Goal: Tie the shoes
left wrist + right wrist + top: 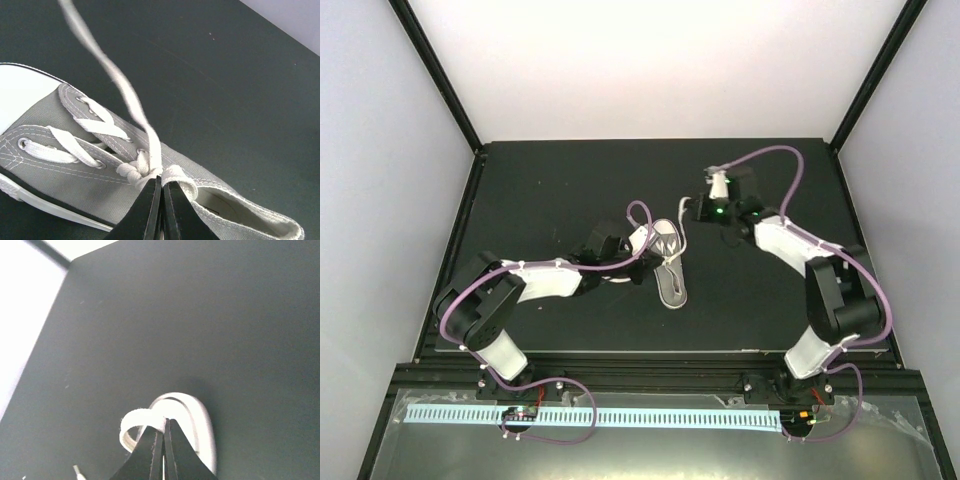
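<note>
Gripping at the grey sneaker (55, 172), mid-frame
left gripper (161, 184) clamps lace (134, 106) by the knot (134, 170), right gripper (165, 424) clamps lace end (129, 426)

Matte black table (550, 175) inside plain white walls (650, 60), black corner posts (435, 70), bright even light.
</note>
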`<state>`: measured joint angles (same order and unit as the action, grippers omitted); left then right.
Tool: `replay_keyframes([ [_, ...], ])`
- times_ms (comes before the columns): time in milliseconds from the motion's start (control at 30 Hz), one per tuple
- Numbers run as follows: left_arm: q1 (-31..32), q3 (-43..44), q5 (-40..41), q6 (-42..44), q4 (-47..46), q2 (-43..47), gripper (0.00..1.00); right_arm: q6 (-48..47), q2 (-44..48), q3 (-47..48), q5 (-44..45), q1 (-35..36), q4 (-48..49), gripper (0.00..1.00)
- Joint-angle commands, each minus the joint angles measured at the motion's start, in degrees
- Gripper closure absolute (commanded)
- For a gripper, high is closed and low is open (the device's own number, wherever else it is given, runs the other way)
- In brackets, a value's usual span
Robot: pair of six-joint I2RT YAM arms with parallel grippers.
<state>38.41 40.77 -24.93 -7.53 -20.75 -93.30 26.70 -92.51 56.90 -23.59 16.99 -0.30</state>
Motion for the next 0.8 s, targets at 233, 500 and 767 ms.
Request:
replay_keyframes([
  [233, 1.2, -1.7, 0.6, -2.0, -4.5, 3.1, 0.98, 0.3, -6.4, 5.1, -7.6, 11.8, -0.1, 0.46],
  [500, 1.2, -2.7, 1.1, -3.7, -5.4, 3.7, 0.98, -4.9, 4.0, -2.7, -3.4, 6.6, -1.0, 0.21],
  [767, 1.1, -2.2, 0.2, -3.4, -4.4, 3.6, 0.98, -5.7, 21.5, -19.3, -1.3, 6.1, 7.3, 0.1],
])
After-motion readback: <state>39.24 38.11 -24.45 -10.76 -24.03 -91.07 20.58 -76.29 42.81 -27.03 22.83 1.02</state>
